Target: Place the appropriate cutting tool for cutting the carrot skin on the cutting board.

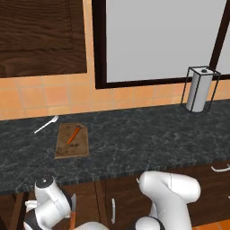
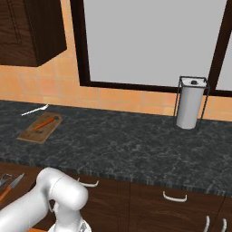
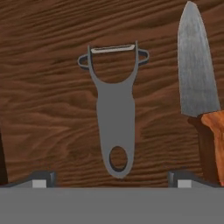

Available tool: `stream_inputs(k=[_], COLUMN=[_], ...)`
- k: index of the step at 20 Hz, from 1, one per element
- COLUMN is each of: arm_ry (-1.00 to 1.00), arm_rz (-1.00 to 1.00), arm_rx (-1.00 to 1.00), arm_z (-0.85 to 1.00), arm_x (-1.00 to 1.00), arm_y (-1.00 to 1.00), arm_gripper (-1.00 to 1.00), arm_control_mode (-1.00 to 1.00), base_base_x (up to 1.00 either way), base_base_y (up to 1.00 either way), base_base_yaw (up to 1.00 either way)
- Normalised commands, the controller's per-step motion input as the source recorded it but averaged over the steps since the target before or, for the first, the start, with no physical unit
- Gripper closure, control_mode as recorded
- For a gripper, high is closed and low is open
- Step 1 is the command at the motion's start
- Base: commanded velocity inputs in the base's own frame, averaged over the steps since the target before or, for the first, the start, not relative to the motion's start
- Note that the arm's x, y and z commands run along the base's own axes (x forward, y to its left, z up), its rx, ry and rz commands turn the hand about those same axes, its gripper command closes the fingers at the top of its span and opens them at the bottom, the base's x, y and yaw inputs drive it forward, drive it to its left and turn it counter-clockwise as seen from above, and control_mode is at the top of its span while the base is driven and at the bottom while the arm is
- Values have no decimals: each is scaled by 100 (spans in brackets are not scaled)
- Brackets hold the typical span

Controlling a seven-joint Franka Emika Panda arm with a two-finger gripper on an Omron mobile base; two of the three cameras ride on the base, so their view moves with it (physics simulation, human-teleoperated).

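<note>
Gripper (image 3: 112, 178) poised over the peeler (image 3: 114, 111), fingers spread wide and holding nothing.

In the hand view, the left fingertip (image 3: 43, 179) sits well left of the grey peeler, which lies flat on a dark wooden surface (image 3: 48, 87), forked head toward the top; to its right comes the right fingertip at the bottom, then the orange knife handle. From the left base camera, a white fork (image 1: 46, 124) lies on the dark counter (image 1: 148, 134) just left of the cutting board (image 1: 72, 141), which carries the carrot (image 1: 73, 134); a paper towel holder (image 1: 200, 89) stands far right.
</note>
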Motion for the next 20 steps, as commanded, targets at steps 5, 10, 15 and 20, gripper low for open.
stream_inputs(k=[5, 10, 15, 20], arm_ry=[5, -1, 0, 0], arm_rz=[1, 0, 0, 5], arm_rx=[-9, -10, -5, 0], arm_z=[0, -8, -13, -17], arm_x=[0, 0, 0, 0], arm_y=[0, -1, -15, -25], arm_gripper=[-100, -100, -100, -100], arm_control_mode=[-100, -100, -100, -100], base_base_x=[0, 0, 0, 0], base_base_y=[0, 0, 0, 0], base_base_yaw=[0, 0, 0, 0])
